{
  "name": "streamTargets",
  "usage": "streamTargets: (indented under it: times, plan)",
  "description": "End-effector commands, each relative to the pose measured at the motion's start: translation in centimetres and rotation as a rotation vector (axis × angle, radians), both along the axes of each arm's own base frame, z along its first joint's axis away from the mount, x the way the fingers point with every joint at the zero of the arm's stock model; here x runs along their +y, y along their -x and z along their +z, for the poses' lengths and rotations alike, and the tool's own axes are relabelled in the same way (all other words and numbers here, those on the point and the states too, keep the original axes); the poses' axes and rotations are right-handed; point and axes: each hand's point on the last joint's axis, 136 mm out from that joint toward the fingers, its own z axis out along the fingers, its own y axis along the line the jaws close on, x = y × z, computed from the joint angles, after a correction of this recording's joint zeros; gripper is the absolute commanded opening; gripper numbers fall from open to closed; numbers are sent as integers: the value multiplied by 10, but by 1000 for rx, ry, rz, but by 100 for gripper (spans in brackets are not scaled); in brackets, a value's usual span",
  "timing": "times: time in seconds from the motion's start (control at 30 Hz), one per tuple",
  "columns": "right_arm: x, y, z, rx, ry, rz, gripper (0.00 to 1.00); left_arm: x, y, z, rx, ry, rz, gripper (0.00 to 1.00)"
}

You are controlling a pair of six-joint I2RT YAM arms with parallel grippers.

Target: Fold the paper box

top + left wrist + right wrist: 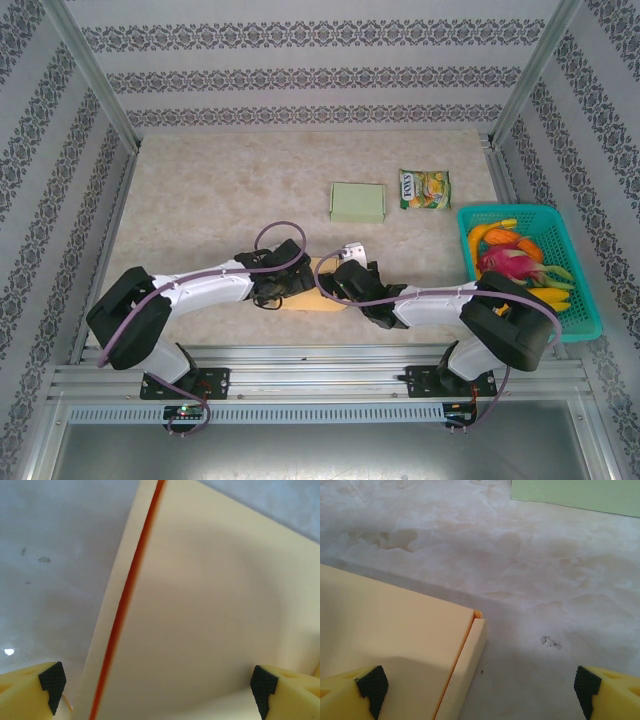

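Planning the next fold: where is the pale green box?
In the top view the pale green box lies mid-table, just left of the snack packet and beyond the peach paper box.

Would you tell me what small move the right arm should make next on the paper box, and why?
Probably lower the right gripper so its open jaws come down around the narrow edge flap of the paper box: the flap sits between them, beside an open seam, and nothing is gripped.
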Motion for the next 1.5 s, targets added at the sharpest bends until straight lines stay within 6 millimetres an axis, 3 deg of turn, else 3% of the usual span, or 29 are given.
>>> streamTargets:
  times: [0.0,0.33,0.53,0.67,0.93,1.1,1.47]
  plan:
    - [-10,12,-23,72,60,12,98,11,15,-2,56,-65,3,99]
    - [-11,14,-21,70,49,11,98,-1,23,11,39,-18,-1,100]
    - [-10,16,-21,75,30,15,98,13,18,26,-31,-27,59,100]
    - [-10,17,-23,81,21,13,98,15,18,32,-71,60,134,100]
    - [-9,18,-24,87,8,17,98,11,36,14,18,152,212,100]
    - [-8,17,-24,84,5,14,98,6,44,15,34,169,222,100]
    - [-7,19,-27,93,-7,16,98,0,32,6,-5,137,221,97]
